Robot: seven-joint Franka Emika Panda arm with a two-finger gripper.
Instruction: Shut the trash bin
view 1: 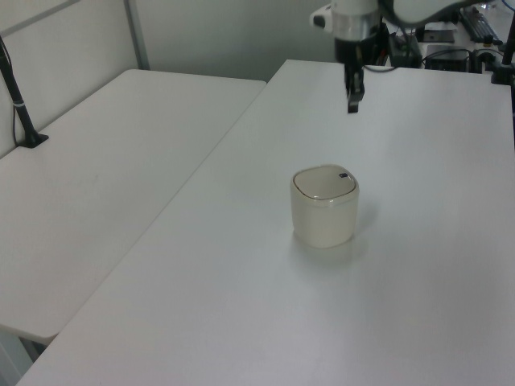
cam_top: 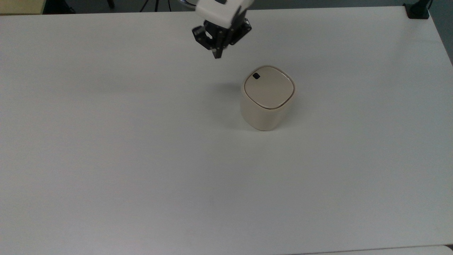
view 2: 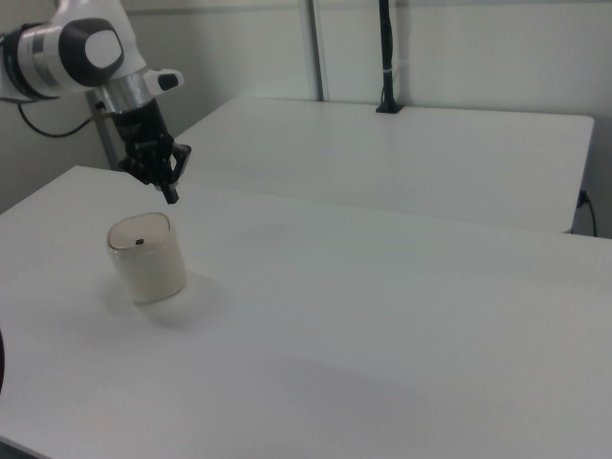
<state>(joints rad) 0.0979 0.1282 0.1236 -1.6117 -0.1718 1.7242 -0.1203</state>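
While the trash bin [cam_top: 267,99] stands right of centre in the upper half of the top view, on the white table [cam_top: 141,159], its flat lid [cam_top: 269,87] lies flush inside the rim, with the small black square mark [cam_top: 256,75] at the lid's upper-left corner. The hand [cam_top: 216,54] sits at the upper centre of the frame, well apart from the bin, fingers drawn together to a point and holding nothing. In the left view the bin [view 1: 324,206] occupies the centre of the frame, upright, lid level with the rim; the hand [view 1: 352,104] hangs above and behind it near the top edge, with no contact. In the right view the bin [view 2: 146,257] is at centre-left and the hand [view 2: 171,194] is just above and slightly right of it, clear of the lid. Judging from the seated lid, the closing task appears complete. The bin looks like thin, rigid, smooth plastic, so it is probably light and may slide or tip under a sideways push. Any further contact should be a straight downward press on the lid, near the edge with the black mark rather than at the body wall; the rounded, glossy sides offer a poor grip.
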